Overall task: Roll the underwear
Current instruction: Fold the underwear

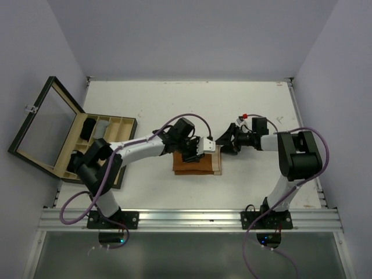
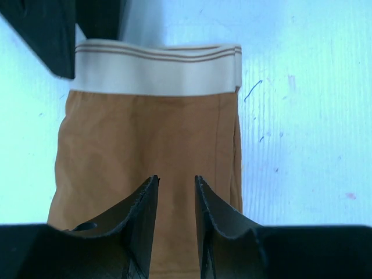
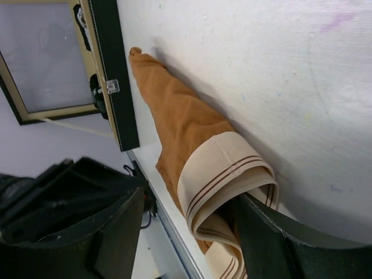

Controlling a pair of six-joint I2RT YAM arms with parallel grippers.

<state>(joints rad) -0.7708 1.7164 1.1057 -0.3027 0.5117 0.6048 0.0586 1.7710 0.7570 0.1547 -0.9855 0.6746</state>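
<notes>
Orange-brown underwear (image 1: 197,165) lies folded flat on the white table (image 1: 174,99), with both grippers at it.
It sits well apart from the box (image 1: 119,125), toward the right arm. The box is at the table's left edge, its glass lid (image 1: 43,125) swung open toward the pale lilac wall (image 1: 186,35). The left gripper (image 2: 176,179) hovers over the cloth, fingers narrowly parted, holding nothing. The right gripper (image 3: 190,196) is spread wide at the cream waistband (image 3: 226,168), which curls against one finger, unpinched. Faint marks fleck the table.
</notes>
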